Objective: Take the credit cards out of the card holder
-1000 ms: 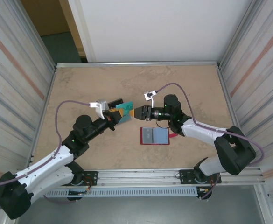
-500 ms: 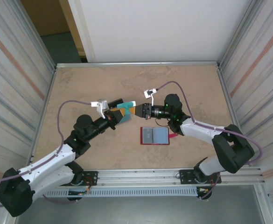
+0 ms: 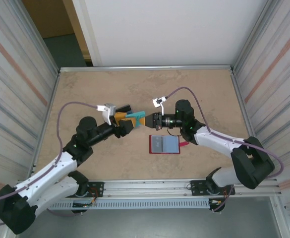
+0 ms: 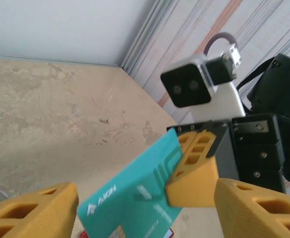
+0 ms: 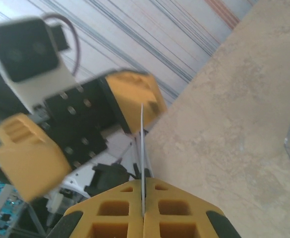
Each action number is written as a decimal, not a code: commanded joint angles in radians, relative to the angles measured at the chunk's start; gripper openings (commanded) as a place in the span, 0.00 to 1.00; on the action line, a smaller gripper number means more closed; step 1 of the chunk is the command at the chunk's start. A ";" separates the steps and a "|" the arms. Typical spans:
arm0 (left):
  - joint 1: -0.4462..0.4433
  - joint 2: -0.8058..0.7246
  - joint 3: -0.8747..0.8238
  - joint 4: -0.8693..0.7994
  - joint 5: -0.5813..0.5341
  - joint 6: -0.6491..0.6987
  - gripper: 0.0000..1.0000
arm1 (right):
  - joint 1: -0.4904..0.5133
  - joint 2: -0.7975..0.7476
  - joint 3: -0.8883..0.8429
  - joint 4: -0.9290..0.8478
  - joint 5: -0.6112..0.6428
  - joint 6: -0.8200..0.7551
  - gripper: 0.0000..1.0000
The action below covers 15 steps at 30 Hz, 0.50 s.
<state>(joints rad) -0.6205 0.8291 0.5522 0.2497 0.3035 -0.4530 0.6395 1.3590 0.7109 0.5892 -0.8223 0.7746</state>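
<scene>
The right gripper pinches the thin, stiff, probably slippery teal card by its edge; the left gripper stands open.

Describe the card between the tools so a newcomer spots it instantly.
Over the table, just beyond the open card holder, the right tool pinches a teal card. White lettering and being held in mid-air, not lying flat, set it apart.

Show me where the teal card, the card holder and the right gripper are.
teal card [image 4: 135,198], left wrist view, middle of its printed face.
card holder [image 3: 164,144], top view, centre of the open inside panels.
right gripper [image 5: 144,193], right wrist view, between its fingertips, shut on the card's edge.
</scene>
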 commanded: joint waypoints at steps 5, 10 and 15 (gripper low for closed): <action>0.010 0.024 0.267 -0.470 0.120 0.370 0.72 | 0.019 -0.177 0.041 -0.338 0.016 -0.260 0.00; 0.010 0.114 0.380 -0.580 0.305 0.475 0.71 | 0.050 -0.262 0.057 -0.486 0.035 -0.376 0.00; 0.010 0.188 0.429 -0.599 0.463 0.515 0.66 | 0.072 -0.313 0.060 -0.554 0.045 -0.426 0.00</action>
<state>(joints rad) -0.6147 0.9977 0.9386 -0.2817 0.6186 -0.0166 0.7025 1.0763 0.7422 0.1207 -0.7959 0.4278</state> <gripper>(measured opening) 0.668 0.050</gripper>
